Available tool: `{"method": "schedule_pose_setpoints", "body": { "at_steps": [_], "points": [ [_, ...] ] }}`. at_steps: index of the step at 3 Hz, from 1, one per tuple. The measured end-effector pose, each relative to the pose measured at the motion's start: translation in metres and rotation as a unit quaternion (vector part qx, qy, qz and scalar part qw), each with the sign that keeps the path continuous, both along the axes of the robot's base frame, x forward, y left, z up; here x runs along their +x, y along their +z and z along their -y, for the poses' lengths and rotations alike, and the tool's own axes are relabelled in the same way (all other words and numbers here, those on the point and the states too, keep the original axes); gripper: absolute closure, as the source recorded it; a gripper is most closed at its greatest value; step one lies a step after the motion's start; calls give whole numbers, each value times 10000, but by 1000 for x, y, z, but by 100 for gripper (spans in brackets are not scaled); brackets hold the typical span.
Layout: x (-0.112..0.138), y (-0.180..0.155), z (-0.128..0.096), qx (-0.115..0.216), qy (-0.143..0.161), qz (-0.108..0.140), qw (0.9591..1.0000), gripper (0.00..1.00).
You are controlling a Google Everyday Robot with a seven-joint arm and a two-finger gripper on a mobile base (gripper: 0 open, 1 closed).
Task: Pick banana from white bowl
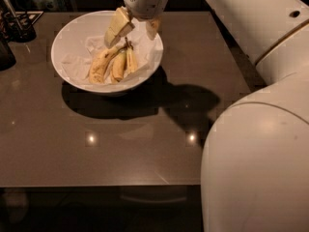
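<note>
A wide white bowl (72, 37) stands on the dark table at the back left, lined with white paper. Three bananas lie in it side by side. The pale-yellow banana (132, 60) with a thin dark stem is the rightmost. A stubby banana (119, 65) is in the middle and a fatter brown-speckled one (100, 65) is on the left. My gripper (136, 29) hangs over the bowl's back right part, just above the bananas' stem ends. It is open and empty, with one pale finger (118, 27) on the left and the other at the right.
My white arm (251, 144) fills the right side of the view and casts a shadow beside the bowl. Dark objects (17, 23) stand at the table's far left corner. The table's front edge (96, 185) runs along the bottom.
</note>
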State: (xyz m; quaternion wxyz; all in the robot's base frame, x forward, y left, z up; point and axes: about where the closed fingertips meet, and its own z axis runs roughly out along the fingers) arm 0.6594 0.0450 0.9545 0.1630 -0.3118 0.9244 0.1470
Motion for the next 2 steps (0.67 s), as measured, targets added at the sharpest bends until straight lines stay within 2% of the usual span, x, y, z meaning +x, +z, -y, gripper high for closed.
{"method": "schedule_pose_setpoints", "body": {
  "at_steps": [2],
  "points": [
    [3, -10, -2, -64, -3, -102, 9999, 36]
  ]
}}
